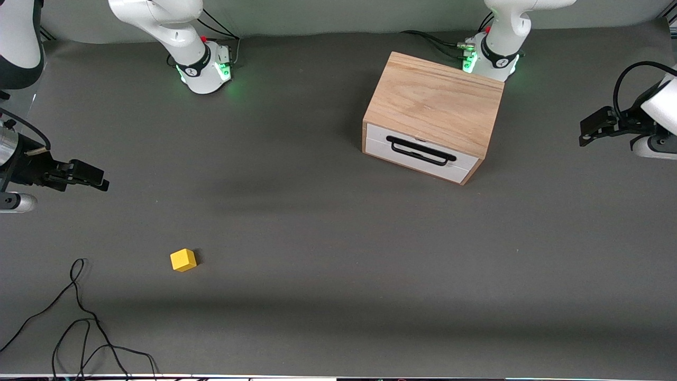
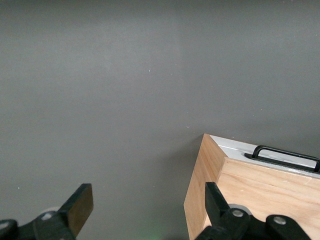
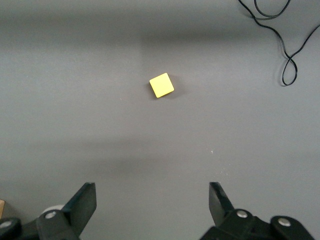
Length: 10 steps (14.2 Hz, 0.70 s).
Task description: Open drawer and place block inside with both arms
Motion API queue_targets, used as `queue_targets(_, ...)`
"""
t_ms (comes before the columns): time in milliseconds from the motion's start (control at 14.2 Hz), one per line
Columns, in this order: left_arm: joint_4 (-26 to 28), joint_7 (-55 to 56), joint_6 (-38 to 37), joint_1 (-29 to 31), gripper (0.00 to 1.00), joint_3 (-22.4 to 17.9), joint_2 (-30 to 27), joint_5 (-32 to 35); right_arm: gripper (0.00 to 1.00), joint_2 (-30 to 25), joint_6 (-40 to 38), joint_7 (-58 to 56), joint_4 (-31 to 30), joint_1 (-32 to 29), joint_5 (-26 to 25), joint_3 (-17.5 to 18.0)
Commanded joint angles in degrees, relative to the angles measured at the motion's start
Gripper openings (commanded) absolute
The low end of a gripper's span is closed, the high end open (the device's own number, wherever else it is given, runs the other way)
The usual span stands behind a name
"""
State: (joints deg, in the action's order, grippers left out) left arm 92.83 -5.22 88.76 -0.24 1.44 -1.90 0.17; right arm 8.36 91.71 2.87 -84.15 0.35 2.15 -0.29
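Right gripper (image 1: 98, 179) hangs at the left edge of the front view, fingers spread wide in its wrist view, holding nothing, touching nothing. Block (image 1: 183, 260) sits lower left on the grey mat, alone, well apart from the box; likely light, rigid, flat-sided, so best pinched across two parallel faces. Drawer (image 1: 420, 152) is right of centre, upper half, fully shut in the wooden box (image 1: 436, 100); probably slides stiffly, so take it by the black wire handle (image 1: 421, 150). Left gripper (image 1: 591, 129) hovers at the right edge, fingers wide apart, empty, clear of the box.
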Motion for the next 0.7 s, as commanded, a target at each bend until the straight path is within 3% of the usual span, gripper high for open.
queue_targets(0, -1.2, -1.1, -1.3, -0.9, 1.0, -0.9, 0.5, -0.8, 1.0, -0.5, -0.9, 0.5, 0.1, 0.4, -0.5, -0.2)
queue_targets(632, -1.2, -0.1, -2.6, -1.0, 1.0, -0.8, 0.6, -0.1, 1.0, 0.7, 1.2, 0.3, -0.1, 0.3, -0.1, -0.2)
